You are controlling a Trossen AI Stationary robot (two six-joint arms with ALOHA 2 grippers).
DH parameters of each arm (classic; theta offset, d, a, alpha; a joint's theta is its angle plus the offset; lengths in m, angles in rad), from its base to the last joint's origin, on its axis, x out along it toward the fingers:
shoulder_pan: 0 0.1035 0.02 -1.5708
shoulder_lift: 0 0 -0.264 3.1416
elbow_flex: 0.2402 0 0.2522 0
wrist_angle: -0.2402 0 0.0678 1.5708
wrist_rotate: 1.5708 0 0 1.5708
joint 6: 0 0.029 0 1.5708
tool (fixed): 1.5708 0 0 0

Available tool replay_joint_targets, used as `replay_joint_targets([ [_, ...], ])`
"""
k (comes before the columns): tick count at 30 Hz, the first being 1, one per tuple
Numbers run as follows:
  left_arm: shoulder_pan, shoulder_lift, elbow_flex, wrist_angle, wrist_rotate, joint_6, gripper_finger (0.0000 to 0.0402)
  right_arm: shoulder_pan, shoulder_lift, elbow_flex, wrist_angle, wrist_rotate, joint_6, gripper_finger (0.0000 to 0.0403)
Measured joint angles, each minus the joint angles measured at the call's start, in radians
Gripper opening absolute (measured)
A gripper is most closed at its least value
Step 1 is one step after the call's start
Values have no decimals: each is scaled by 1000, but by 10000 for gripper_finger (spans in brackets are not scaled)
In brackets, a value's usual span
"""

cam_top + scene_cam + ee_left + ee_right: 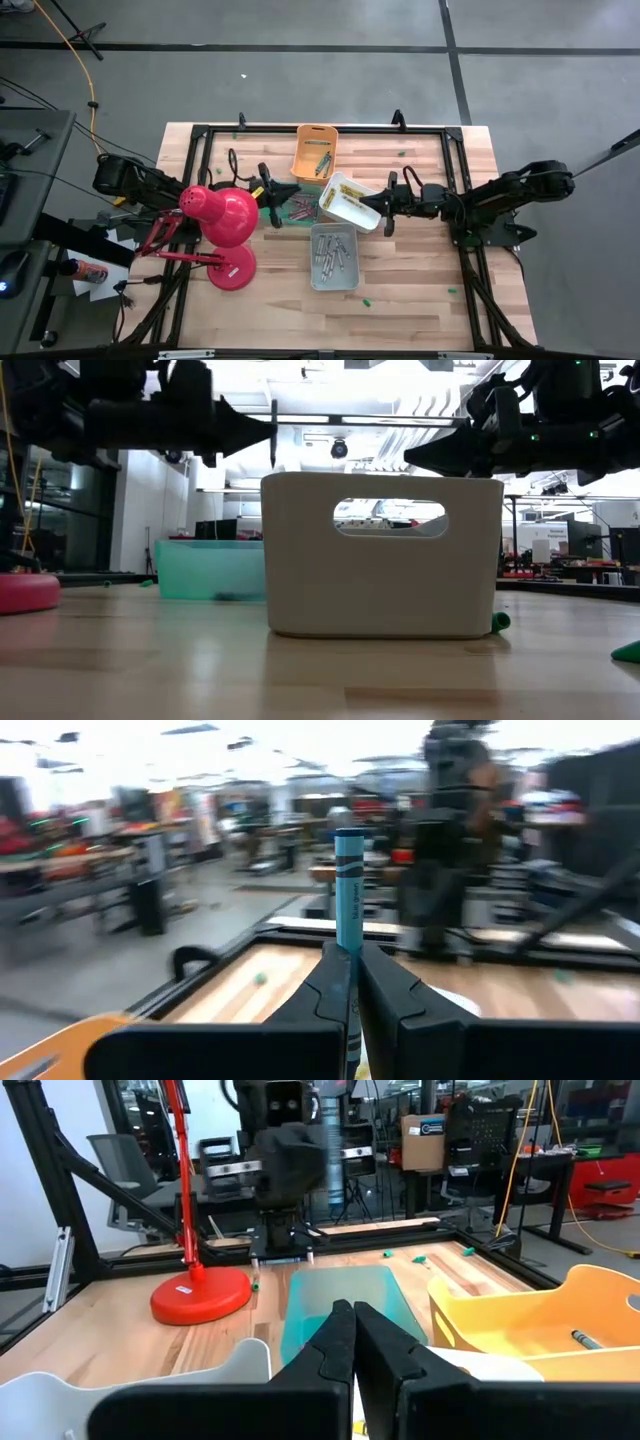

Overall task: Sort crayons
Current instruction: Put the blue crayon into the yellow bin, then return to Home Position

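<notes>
My left gripper (pixel 296 190) hovers over the teal bin (pixel 285 210), shut on a blue crayon (pixel 349 885) that stands upright between its fingers. My right gripper (pixel 383 203) is shut on nothing and sits level at the right end of the white bin (pixel 365 214). Sorted crayons lie in the bins: red ones (pixel 301 208) in the teal bin, yellow ones (pixel 349 192) in the white bin, grey ones (pixel 332 253) in the grey bin (pixel 334 281), and a few (pixel 322 160) in the orange bin (pixel 314 134). My left gripper pinches the blue crayon between its two fingers around the middle of the stick (pixel 350 958). The fingers lie level, coming from the table's left, across the crayon. The crayon stands upright, its upper end (pixel 349 840) above the fingers, lifted clear of the bins.
A red desk lamp (pixel 226 218) with a round base (pixel 232 268) stands at the near left, close to my left arm. Small green bits (pixel 366 300) lie on the wood. A black frame (pixel 452 150) borders the table.
</notes>
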State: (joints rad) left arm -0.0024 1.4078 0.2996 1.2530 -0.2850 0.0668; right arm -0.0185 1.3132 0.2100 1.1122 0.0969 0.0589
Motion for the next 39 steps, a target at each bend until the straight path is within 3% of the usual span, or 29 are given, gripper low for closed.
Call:
replay_joint_targets([
  [4, 52, 0, 3, -2, -95, -81, 0, 0, 0, 0, 9, 1, -15, 0],
  [7, 146, 0, 50, -76, -96, -194, 0, -10, 0, 0, 25, 10, -15, 0],
  [11, 308, 6, 214, -478, 90, -352, 0, -31, 0, 1, 54, 45, -15, 0],
  [15, 393, 56, 392, -872, 117, -370, 0, -47, 0, 1, 67, 52, -15, 0],
  [23, 444, 186, 505, -893, 127, -441, 5, -47, 0, 1, 54, 51, -12, 0],
  [29, 463, 243, 523, -896, 150, -458, 50, -47, 0, 1, 51, 47, 6, 0],
  [37, 470, 119, 525, -970, 160, -430, 147, -47, 0, 1, 51, 45, 12, 0],
  [39, 470, 58, 525, -1026, 206, -398, 164, -47, 0, 1, 51, 45, 13, 0],
])
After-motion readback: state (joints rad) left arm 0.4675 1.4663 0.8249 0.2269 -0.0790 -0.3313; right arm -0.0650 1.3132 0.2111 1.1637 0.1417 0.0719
